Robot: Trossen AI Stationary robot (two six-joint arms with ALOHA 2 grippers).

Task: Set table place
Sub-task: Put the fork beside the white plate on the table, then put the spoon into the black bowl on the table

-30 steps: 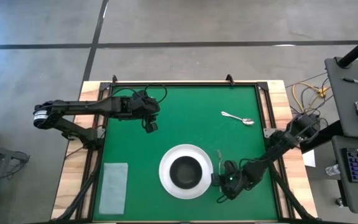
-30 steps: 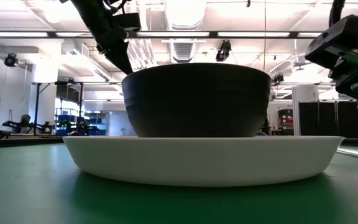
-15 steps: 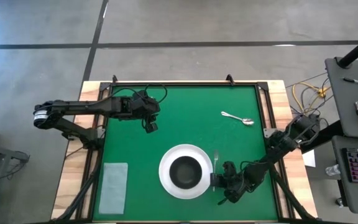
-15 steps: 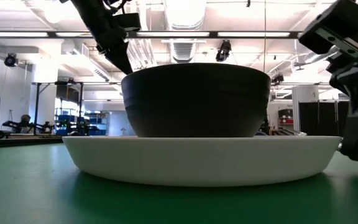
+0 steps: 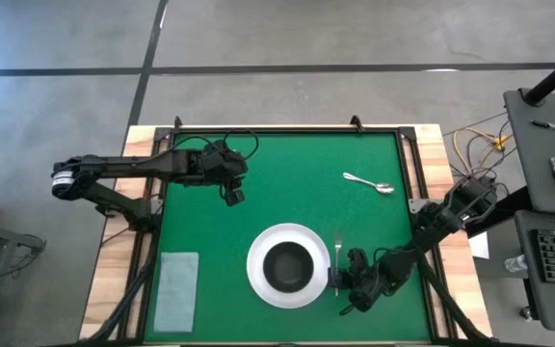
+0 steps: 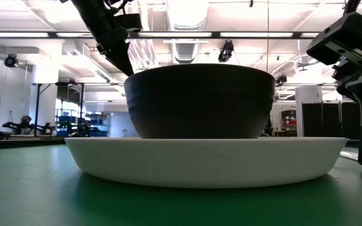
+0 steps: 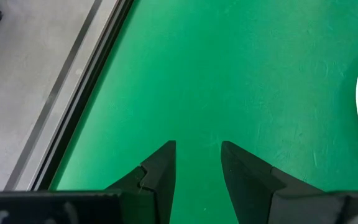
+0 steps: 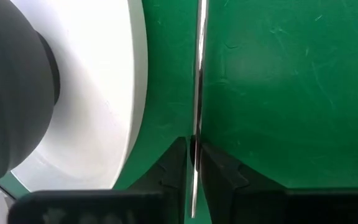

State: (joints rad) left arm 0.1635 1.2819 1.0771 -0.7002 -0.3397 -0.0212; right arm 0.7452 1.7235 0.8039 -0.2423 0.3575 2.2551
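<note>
The white plate (image 5: 258, 280) lies on the green table (image 5: 287, 164) with the dark bowl (image 5: 284, 266) standing in its middle. Just right of the plate, the silver fork (image 5: 337, 253) runs near to far, tines toward the far edge. My right gripper (image 5: 336, 280) is shut on the fork's near part. The silver spoon (image 5: 368, 182) lies flat near the table's far right. My left gripper (image 5: 231, 196) is open above bare table at the far left, touching nothing. In the low view part of the fork shows right of the plate. My right gripper pinches the fork's thin handle (image 8: 197, 121) between its two fingers (image 8: 174, 163), toward the handle's near end. The fingers lie along the handle, reaching from the table's near side toward the far side. The fork runs level, close beside the plate's rim (image 8: 138, 93); whether it rests on the table I cannot tell.
A pale grey napkin (image 5: 176, 289) lies flat at the near left corner. Black rails and wooden edges (image 5: 143, 145) border the table. Bare green top stretches between the plate and the far rail. Cables and a desk (image 5: 547, 193) stand off the right side.
My right gripper, holding the fork, nudged toward the plate, then eased back right. The fork's tines have shifted slightly toward the near edge. The plate, bowl and spoon have stayed put.
</note>
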